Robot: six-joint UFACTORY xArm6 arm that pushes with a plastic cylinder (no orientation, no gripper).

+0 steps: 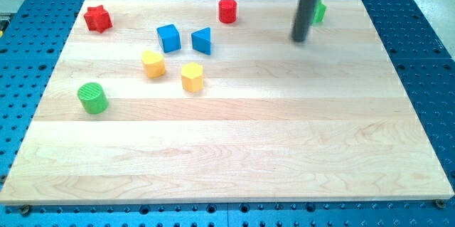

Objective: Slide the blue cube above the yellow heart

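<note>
Moving in the frame's upper right low over the desk (pixel 234 149), my tip (pixel 300 40) is seen well apart from the blue cube (pixel 168 38), which lies far to its left. The cube sits just above and right of the yellow heart (pixel 153 64), near the blue triangular block (pixel 202 40). No jaws are fitted, only a rod.

Pale smooth wood board (pixel 234 134), matt blocks, blue perforated metal table (pixel 426 35).

blue cube (pixel 168 38): bright blue
blue triangular block (pixel 202 40): same blue
yellow heart (pixel 153 64): yellow
yellow hexagonal block (pixel 192 77): yellow
red star (pixel 98 18): red
red cylinder (pixel 227 11): red
green cylinder (pixel 92 97): green, ridged top
green block (pixel 319 12): green
my tip (pixel 299 40): dark grey
surface (pixel 284 127): pale wood, lengthwise planks
</note>
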